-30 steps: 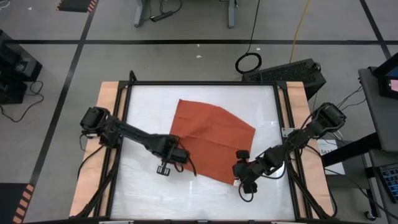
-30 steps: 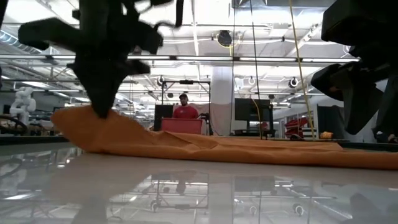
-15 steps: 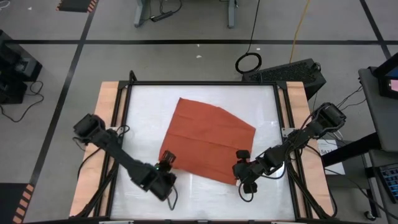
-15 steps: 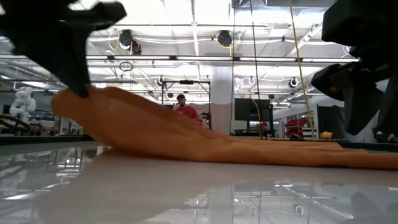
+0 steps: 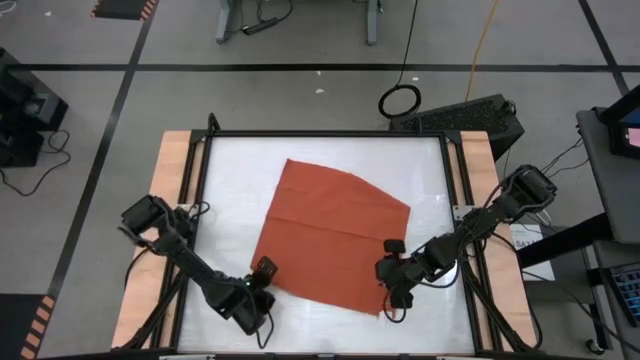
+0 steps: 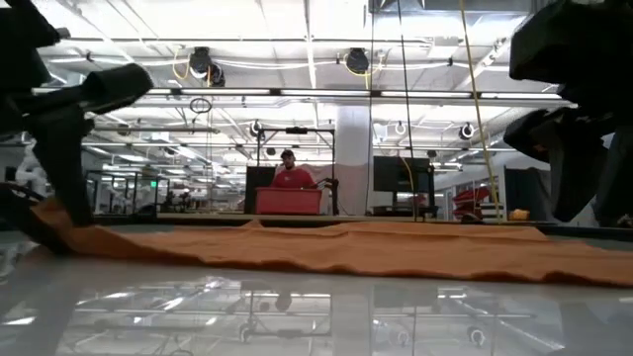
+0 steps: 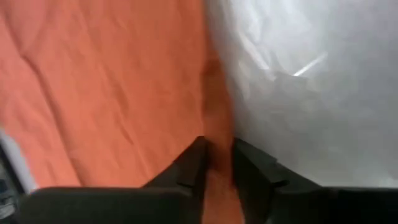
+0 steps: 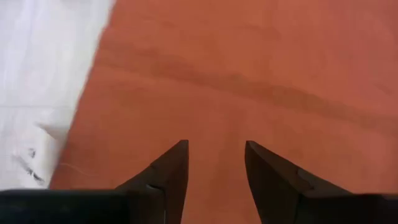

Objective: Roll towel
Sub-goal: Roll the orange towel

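On the white surface the towel lies flat. Left gripper sits at its near-left corner, fingers slightly parted astride the edge. Right gripper hovers spread over the near-right corner

A white tabletop is lying inside a black frame with wooden side strips. A coiled cable is resting on the grey floor beyond. Across the room, a person is standing behind a red bin.
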### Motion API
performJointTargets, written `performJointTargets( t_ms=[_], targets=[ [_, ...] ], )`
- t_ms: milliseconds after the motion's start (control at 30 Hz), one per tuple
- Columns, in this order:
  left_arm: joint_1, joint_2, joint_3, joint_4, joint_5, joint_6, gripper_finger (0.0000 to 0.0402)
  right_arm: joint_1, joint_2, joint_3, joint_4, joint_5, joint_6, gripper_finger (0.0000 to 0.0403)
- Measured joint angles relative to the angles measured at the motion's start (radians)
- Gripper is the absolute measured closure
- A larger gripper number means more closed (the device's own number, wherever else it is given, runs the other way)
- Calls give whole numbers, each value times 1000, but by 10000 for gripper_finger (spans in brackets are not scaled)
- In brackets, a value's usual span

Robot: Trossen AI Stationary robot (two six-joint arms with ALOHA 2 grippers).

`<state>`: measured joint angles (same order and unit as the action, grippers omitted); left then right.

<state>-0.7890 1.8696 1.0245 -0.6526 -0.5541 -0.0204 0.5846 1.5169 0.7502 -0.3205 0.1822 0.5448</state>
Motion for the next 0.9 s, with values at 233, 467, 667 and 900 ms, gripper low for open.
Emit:
performJointTargets(
  t_ms=[233, 467, 667, 900],
  targets=[
    [-32, -7, 53, 22, -64, -76, 206, 0, 0, 0, 10, 10, 2, 255],
    [-21, -77, 101, -17, -15, -79, 185, -14, 0, 0, 4, 111, -14, 255],
    [74, -128, 54, -43, -32, -181, 185, -34, 0, 0, 18, 103, -2, 255],
    [229, -112, -99, 105, 82, -205, 185, -34, 32, 0, 77, 90, 3, 255]
  ],
)
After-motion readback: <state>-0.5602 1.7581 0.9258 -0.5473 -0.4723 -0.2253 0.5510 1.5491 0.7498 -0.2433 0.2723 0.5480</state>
